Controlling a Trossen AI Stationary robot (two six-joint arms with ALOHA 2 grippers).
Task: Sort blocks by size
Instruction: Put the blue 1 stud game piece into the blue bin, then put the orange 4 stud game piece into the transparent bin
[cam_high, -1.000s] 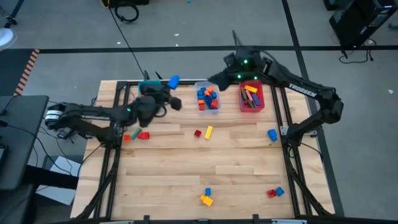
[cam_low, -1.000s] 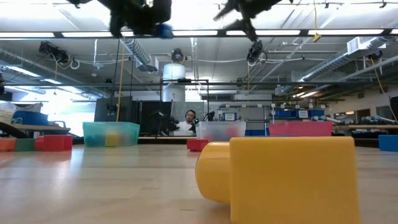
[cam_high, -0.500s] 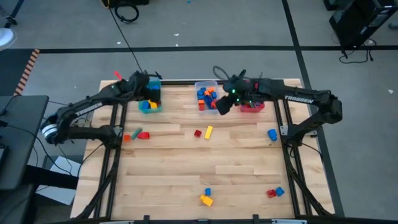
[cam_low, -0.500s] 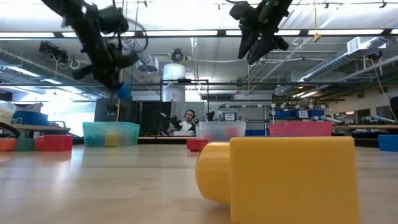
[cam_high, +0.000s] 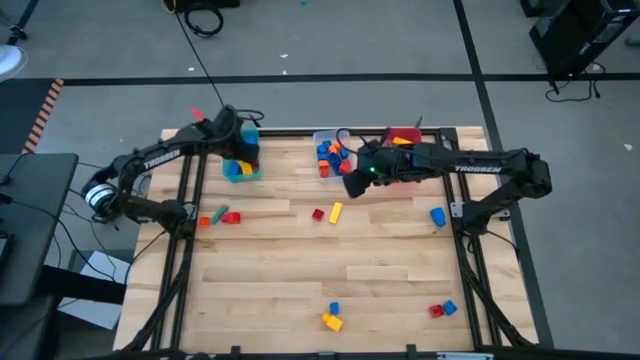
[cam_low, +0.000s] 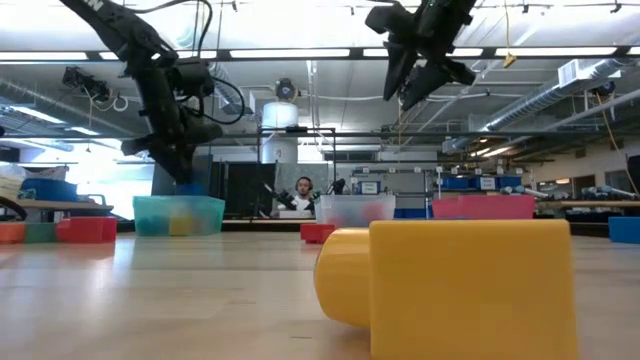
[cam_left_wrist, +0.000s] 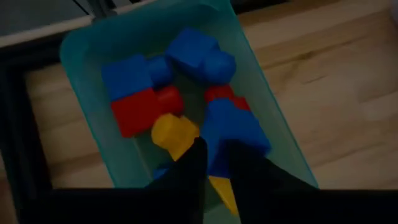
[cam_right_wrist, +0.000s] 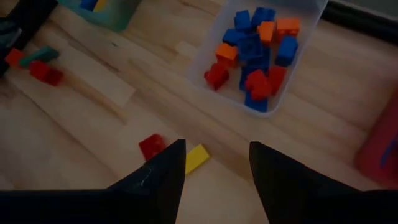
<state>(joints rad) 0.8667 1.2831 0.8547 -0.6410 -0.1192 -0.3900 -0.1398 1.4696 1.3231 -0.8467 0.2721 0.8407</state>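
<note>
A: How many bins do we count?

B: We count three along the far edge: the teal bin (cam_high: 240, 168), the clear bin (cam_high: 331, 152) and the red bin (cam_high: 405, 137), which the right arm partly covers.

A: And the loose blocks on the table (cam_high: 300, 270)?

B: Ten, we think. An orange block (cam_high: 204, 221), a green block (cam_high: 218, 215) and a red block (cam_high: 232, 217) lie close together at the left. A second red block (cam_high: 318, 214) and a yellow bar (cam_high: 335, 211) lie in the middle, just beside each other. One blue block (cam_high: 438, 215) lies at the right. At the near edge we see a small blue block (cam_high: 334, 309) touching a yellow block (cam_high: 331, 321), and a red-and-blue pair (cam_high: 442, 310) near the right corner.

A: Where are the grippers?

B: The left gripper (cam_left_wrist: 214, 158) hangs over the teal bin, fingers narrow, almost closed and with a blue block still at their tips. Under it lie blue blocks (cam_left_wrist: 194, 53), a red one (cam_left_wrist: 140, 109) and a yellow one (cam_left_wrist: 174, 134). The right gripper (cam_right_wrist: 216, 155) is wide apart and empty, above the table between the clear bin and the yellow bar.

A: What differs from one second ago?

B: Then the left gripper was high up to the right of the teal bin and carried a blue block; now it is over the bin and the block is still at its fingertips. The right gripper was above the clear and red bins; it has moved toward the middle of the table. The loose blocks have not moved.
</note>
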